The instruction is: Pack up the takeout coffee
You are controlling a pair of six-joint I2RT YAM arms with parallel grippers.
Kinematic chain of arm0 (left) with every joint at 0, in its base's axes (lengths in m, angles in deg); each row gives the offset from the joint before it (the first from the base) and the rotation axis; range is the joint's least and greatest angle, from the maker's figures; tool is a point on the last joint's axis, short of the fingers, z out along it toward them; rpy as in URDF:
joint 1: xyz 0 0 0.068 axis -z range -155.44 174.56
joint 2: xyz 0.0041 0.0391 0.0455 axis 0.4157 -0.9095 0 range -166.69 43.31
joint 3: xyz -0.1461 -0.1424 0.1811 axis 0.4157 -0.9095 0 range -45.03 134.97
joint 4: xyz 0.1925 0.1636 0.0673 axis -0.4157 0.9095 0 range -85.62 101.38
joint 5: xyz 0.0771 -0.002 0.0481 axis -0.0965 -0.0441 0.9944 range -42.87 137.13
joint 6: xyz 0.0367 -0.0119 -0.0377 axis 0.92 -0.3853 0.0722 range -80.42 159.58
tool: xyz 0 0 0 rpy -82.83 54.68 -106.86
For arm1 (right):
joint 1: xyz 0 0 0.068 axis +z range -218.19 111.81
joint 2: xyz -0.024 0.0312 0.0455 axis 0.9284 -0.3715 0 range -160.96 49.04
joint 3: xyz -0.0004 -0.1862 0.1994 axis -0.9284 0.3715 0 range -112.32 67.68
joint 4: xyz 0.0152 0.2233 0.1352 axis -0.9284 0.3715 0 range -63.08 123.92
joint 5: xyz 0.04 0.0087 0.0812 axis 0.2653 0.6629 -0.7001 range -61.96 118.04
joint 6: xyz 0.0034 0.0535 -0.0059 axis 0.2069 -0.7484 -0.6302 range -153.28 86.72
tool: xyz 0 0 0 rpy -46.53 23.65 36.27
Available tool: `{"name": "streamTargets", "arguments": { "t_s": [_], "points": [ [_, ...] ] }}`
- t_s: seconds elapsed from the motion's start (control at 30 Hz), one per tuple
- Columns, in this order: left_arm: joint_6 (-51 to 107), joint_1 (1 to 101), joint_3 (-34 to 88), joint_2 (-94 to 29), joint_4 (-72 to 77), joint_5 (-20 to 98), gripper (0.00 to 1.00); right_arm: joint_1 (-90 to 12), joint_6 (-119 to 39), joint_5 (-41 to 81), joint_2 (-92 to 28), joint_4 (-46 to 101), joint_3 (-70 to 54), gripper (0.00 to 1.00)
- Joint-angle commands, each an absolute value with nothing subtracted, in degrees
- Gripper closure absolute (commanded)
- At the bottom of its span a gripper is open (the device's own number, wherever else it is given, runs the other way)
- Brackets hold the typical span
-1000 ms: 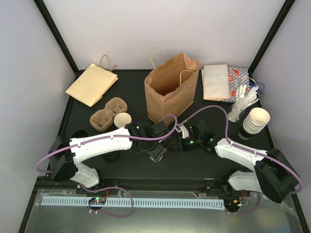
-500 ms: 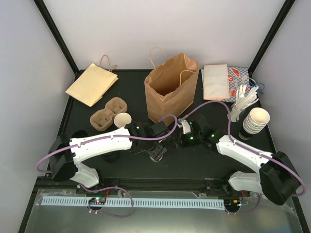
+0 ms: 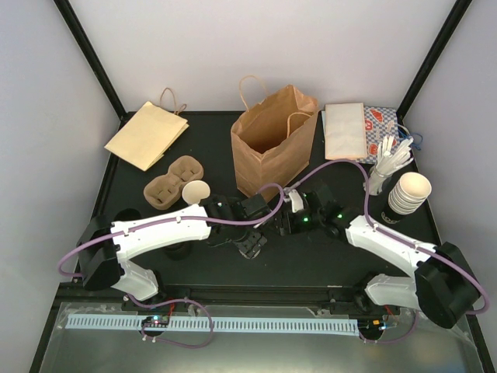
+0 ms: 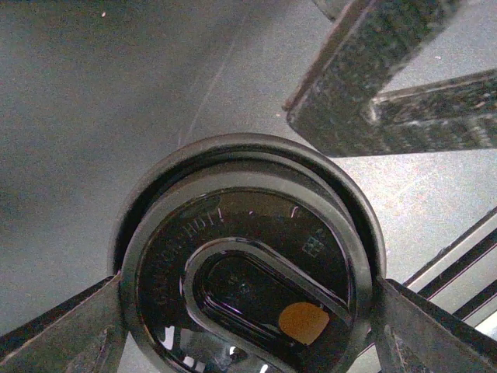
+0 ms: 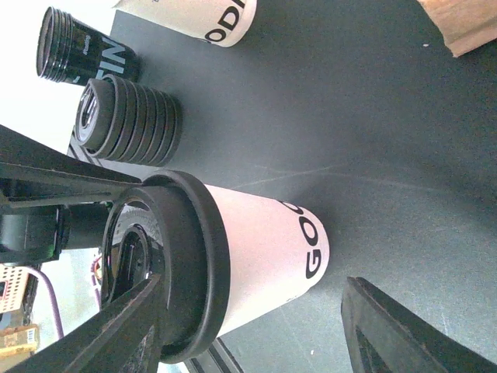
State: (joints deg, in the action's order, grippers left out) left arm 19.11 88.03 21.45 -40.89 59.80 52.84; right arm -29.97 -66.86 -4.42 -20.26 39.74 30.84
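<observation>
1 cup upright, long axis vert., wide end up.

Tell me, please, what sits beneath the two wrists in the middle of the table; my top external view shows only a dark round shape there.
Observer: It is a white cup with dark print on its side, capped by a black lid.
Operator: Are the left fingers on it?
Observer: Yes, the left fingers rest against the lid's rim, one on each side.
Operator: And the right fingers?
Observer: The right fingers are spread, and the one nearer the cup's base stands clear of it.
</observation>
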Motion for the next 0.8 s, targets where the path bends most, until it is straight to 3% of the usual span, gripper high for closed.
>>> {"name": "streamTargets", "arguments": {
  "t_s": [0.0,0.3,0.77],
  "points": [
    [21.8,88.0,19.3,-40.7,59.1,50.7,0.15,-30.1,-68.1,-6.3,-21.0,36.0,31.8,0.36],
    [23.7,87.6,19.2,-40.6,58.0,49.0,0.15,-30.1,-72.6,-8.4,-21.2,28.3,35.4,0.36],
    [23.8,87.6,19.2,-41.4,58.3,49.3,0.15,-30.1,-72.0,-7.1,-25.5,28.0,34.7,0.44]
  ]
}}
